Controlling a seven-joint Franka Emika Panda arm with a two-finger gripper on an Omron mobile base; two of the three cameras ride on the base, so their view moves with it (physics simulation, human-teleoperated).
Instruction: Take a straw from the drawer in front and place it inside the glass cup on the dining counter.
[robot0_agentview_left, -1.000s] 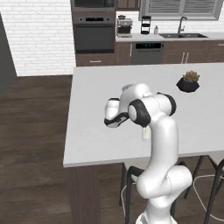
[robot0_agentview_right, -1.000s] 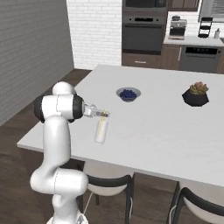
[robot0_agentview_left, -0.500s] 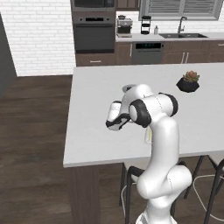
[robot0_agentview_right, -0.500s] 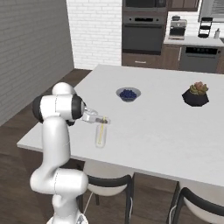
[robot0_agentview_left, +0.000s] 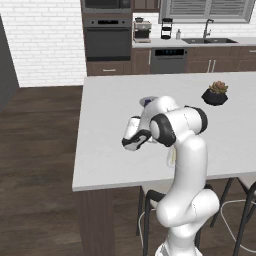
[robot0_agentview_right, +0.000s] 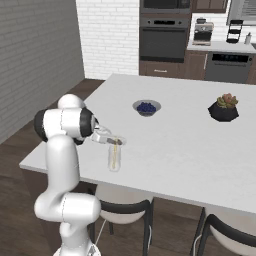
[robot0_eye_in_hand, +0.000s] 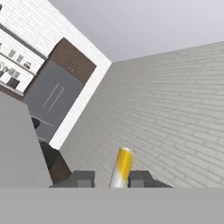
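One main risk: gripper (robot0_agentview_right: 113, 141) sits right at glass cup (robot0_agentview_right: 114, 158) rim on dining counter (robot0_agentview_right: 190, 145); sideways pull-away could tip cup. Smaller risk: straw (robot0_agentview_right: 114, 155) catching finger, lifting out. Jaws: straw top between fingertips in hand view, slightly parted; clamped or freed, cannot tell. Containers: small bowl (robot0_agentview_right: 146, 107) holds dark blue berries; cup holds straw, upright.

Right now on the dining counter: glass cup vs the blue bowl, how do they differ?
The glass cup is clear and tall-sided; the bowl is opaque, low and wide. The cup stands near the counter's front edge by the gripper, with the straw in it; the bowl sits farther back and holds dark blue contents. Both stand upright on the dining counter.
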